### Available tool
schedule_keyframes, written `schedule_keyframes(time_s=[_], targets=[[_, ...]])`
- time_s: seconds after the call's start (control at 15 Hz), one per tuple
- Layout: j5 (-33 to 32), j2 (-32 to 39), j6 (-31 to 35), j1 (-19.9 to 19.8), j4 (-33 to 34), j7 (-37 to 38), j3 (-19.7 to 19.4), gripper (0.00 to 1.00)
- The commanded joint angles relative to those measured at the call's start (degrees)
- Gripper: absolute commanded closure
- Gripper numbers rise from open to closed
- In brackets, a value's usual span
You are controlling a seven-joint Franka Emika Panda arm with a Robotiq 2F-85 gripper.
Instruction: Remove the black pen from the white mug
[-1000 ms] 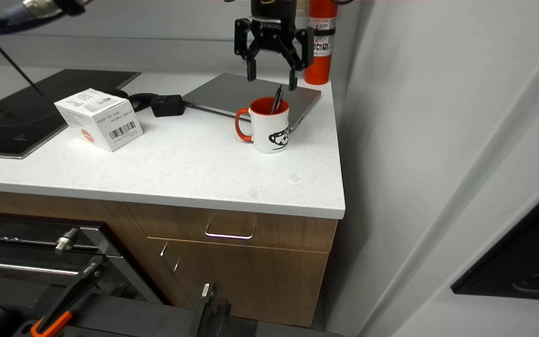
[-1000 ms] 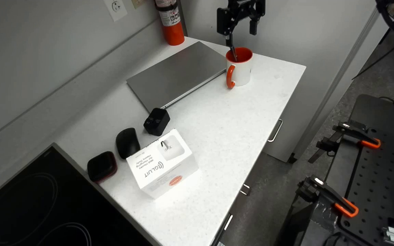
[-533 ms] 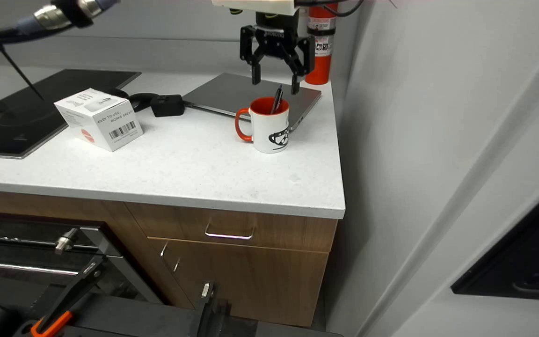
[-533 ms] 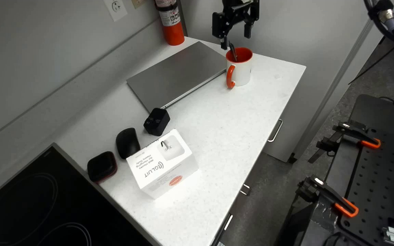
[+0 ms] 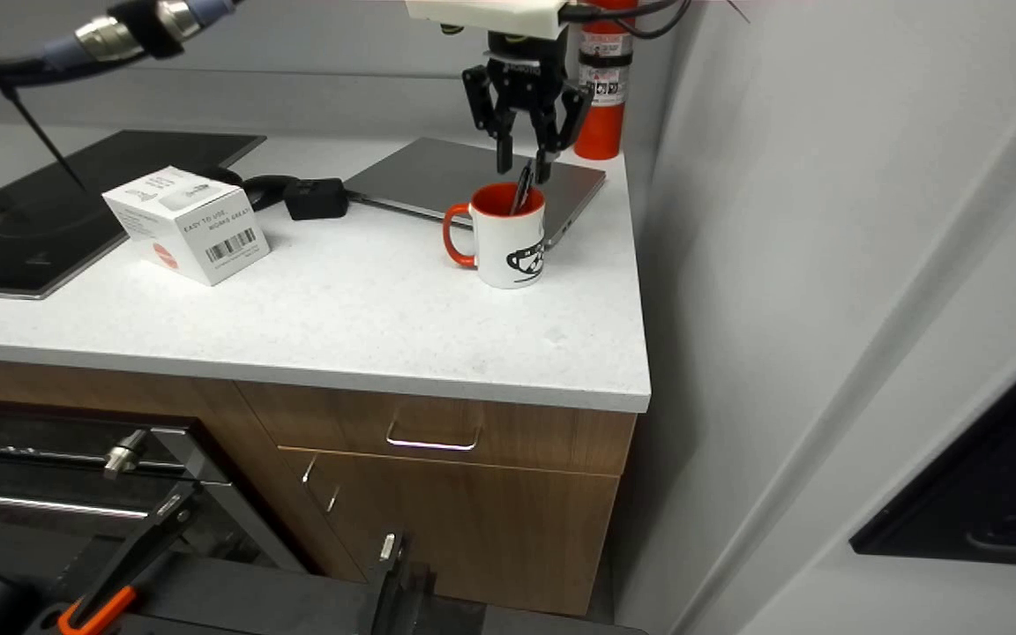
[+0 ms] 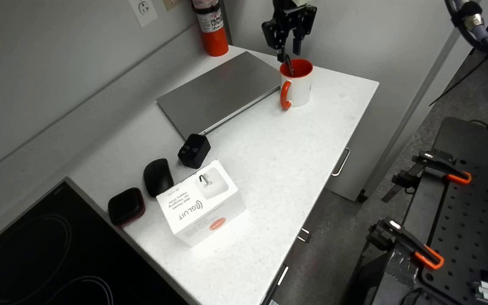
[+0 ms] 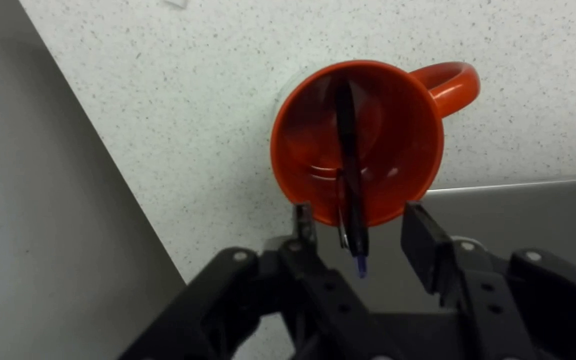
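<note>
The white mug [image 5: 501,251] stands upright near the counter's right end, its red interior [image 7: 408,145] seen from above in the wrist view. Leaning inside it is the black pen [image 7: 351,175], its upper end with clip and purple tip sticking out past the rim. My gripper [image 7: 357,207] is partly open, pointing down over the mug's far rim. One finger is on each side of the pen's upper end, with a visible gap on both sides. In both exterior views the fingertips hang just above the mug [image 6: 300,91], beside the pen top.
A closed grey laptop [image 6: 227,91] lies right behind the mug. The red fire extinguisher [image 5: 601,132] stands at the back corner, close to the arm. A grey wall [image 5: 781,220] rises beyond the counter's end. A white box [image 6: 203,203] and a black adapter [image 6: 194,150] sit farther along.
The gripper has come down a little toward the mug, and its fingers have moved closer together around the pen's top. Mug and pen have not moved.
</note>
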Motion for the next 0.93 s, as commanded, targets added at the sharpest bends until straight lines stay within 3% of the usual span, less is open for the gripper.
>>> schedule_keyframes(time_s=[0.0, 0.13, 0.2, 0.47, 0.87], targets=[[1.53, 2.02, 0.88, -1.34, 2.33, -1.17, 0.85, 0.81], [1.83, 2.9, 0.83, -1.69, 3.12, -1.72, 1.02, 0.97], [1.83, 3.31, 0.5, -1.81, 3.54, -1.7, 1.01, 1.0], [1.94, 1.99, 0.04, -1.92, 2.84, -1.81, 0.86, 0.96], [1.49, -4.91, 1.46, -1.54, -3.21, -2.65, 0.69, 0.96]])
